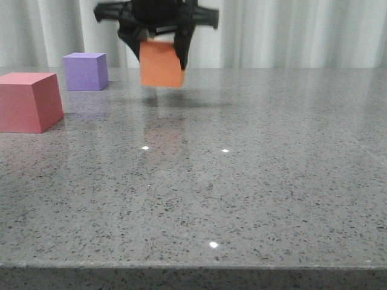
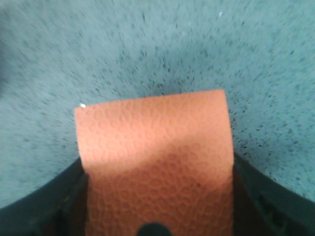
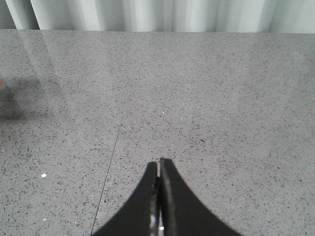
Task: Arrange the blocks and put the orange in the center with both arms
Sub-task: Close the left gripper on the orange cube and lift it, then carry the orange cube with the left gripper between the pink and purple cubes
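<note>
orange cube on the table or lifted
Lifted: the left gripper holds the orange cube above the table, its shadow showing beneath.

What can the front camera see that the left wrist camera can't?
Only the front view shows the pink-red cube and the purple cube sitting on the table, and that the orange cube hangs in the air above it. Only the left wrist view shows the cube's bumpy surface up close. Both show the orange cube held in the left gripper over the speckled grey table.
</note>
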Action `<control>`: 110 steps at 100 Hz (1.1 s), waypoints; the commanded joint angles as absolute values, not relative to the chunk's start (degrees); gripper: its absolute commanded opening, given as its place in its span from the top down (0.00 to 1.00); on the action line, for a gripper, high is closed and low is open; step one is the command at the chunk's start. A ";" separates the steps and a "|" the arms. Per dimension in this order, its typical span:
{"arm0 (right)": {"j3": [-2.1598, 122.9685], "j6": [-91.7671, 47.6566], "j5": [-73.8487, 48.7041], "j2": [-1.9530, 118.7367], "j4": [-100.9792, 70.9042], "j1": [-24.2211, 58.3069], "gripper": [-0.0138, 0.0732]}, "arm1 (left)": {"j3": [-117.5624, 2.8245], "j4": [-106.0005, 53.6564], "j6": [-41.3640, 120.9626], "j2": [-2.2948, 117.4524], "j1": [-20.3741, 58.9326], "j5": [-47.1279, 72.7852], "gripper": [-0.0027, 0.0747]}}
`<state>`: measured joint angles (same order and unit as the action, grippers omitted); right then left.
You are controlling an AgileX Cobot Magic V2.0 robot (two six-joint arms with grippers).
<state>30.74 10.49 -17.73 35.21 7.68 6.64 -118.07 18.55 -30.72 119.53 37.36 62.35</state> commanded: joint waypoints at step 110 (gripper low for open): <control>32.05 9.99 -13.52 35.11 8.27 6.31 0.92 | -95.20 11.00 -16.98 101.55 15.88 48.24 0.84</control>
<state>30.74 10.49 -17.73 35.21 7.68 6.64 -95.12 11.62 -17.42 104.44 16.33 52.62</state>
